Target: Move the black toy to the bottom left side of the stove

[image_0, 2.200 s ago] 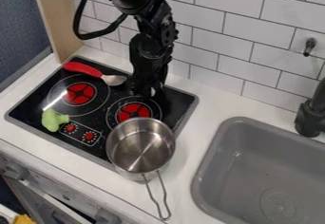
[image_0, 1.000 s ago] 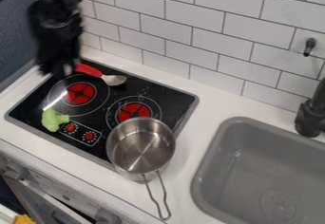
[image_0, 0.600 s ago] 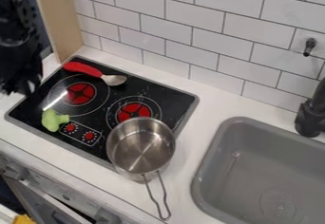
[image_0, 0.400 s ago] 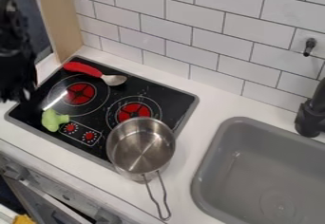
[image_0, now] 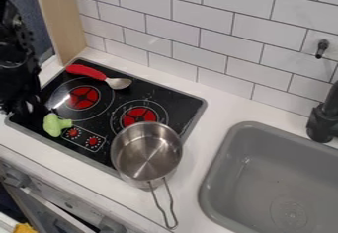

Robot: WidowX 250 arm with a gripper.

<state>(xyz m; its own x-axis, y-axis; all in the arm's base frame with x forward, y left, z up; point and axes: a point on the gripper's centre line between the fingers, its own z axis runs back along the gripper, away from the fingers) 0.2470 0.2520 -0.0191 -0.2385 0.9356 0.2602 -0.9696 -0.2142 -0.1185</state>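
My black gripper [image_0: 23, 109] hangs at the left edge of the view, over the left corner of the black stove [image_0: 125, 86]. Just to the right of it lies the green broccoli-shaped toy [image_0: 55, 124], with a small gap between them. I cannot make out a black toy apart from the dark gripper and the dark stove top. How the gripper's fingers stand is too dark to tell.
A spoon with a red handle [image_0: 86, 71] lies at the stove's back left. The metal pot [image_0: 147, 153] stands over the front right edge, its handle pointing forward. A grey sink [image_0: 218, 177] is at the right, and a wooden panel [image_0: 63, 17] rises behind the stove's left end.
From the back middle of the stove, the arm has swung left to the view's left edge, then come beside the green toy. The pot, spoon and green toy have stayed put.
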